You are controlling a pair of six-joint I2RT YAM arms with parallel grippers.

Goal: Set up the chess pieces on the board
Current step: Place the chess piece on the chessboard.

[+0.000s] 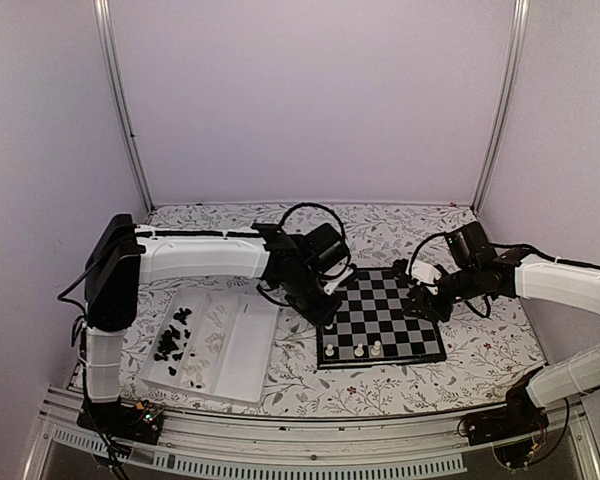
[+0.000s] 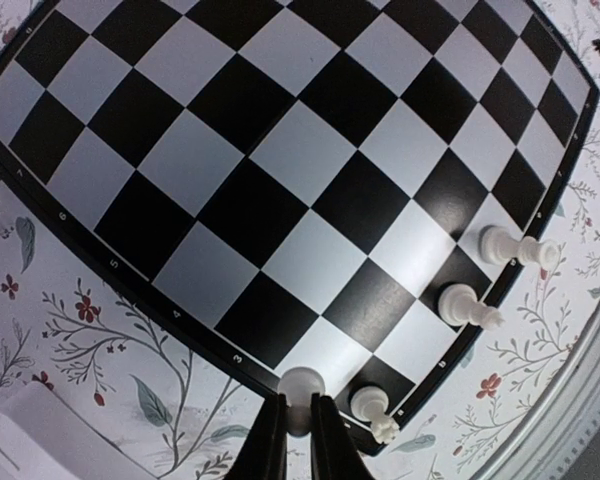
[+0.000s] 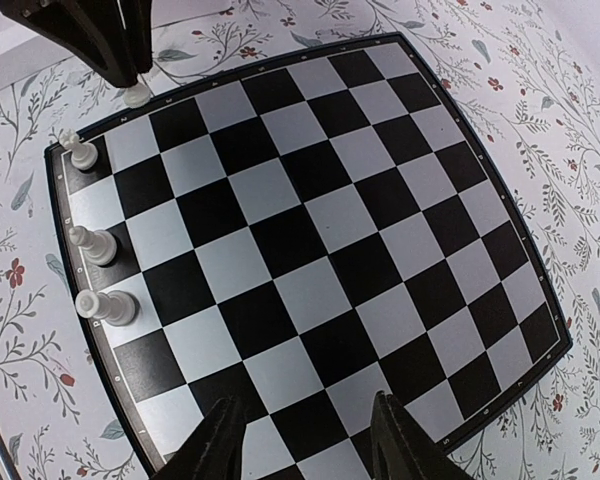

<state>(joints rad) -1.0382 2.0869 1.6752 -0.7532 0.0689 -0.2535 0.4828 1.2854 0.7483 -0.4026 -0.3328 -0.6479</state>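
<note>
The board (image 1: 385, 312) lies at the table's middle; it also fills the left wrist view (image 2: 280, 170) and the right wrist view (image 3: 320, 250). Three white chess pieces (image 1: 358, 350) stand along its near edge. My left gripper (image 1: 328, 303) is shut on a white piece (image 2: 302, 385), held over the board's left border, next to a standing white piece (image 2: 375, 408). The held piece also shows in the right wrist view (image 3: 137, 95). My right gripper (image 3: 305, 440) is open and empty above the board's right side.
A white compartment tray (image 1: 242, 352) stands left of the board, with several black pieces (image 1: 172, 338) and white pieces (image 1: 212, 335) in it. The tablecloth has a floral print. A metal rail (image 1: 310, 460) runs along the near edge.
</note>
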